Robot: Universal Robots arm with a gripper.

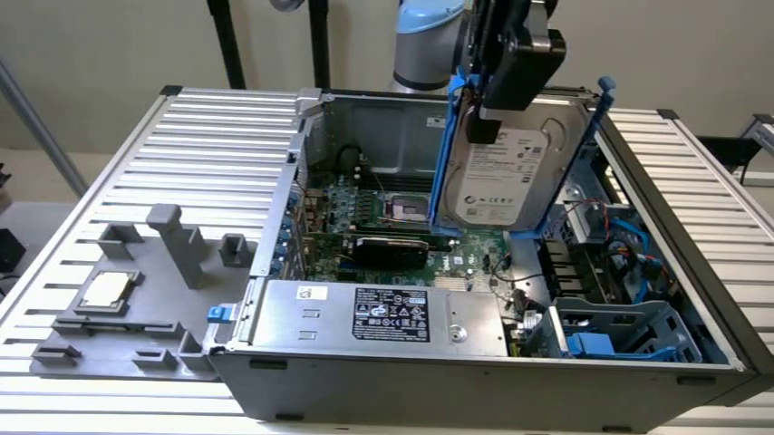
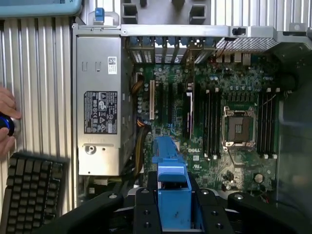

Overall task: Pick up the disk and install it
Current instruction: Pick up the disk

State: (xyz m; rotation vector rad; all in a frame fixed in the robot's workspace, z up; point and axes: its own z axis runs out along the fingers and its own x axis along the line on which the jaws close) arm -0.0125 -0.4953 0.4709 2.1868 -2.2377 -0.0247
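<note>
Exterior view: gripper (image 1: 494, 113) half-closed, clamping the disk (image 1: 496, 181) upright above the open computer case (image 1: 362, 399). Carrying step; disk not installed. Judged: seating requires squaring its rails to the blue bay (image 1: 623, 331).

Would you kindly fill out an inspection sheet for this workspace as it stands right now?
Surface: ribbed metal table, carrying an open computer case.
Job's things: disk with blue rails, hanging nearly upright over the case.
Clutter: grey fixture with a chip; keyboard.
Grippers: gripper shut on the disk.
Cables: blue cables inside the case, along the exterior view's right.
Surroundings: a person's hand beside the keyboard.
</note>
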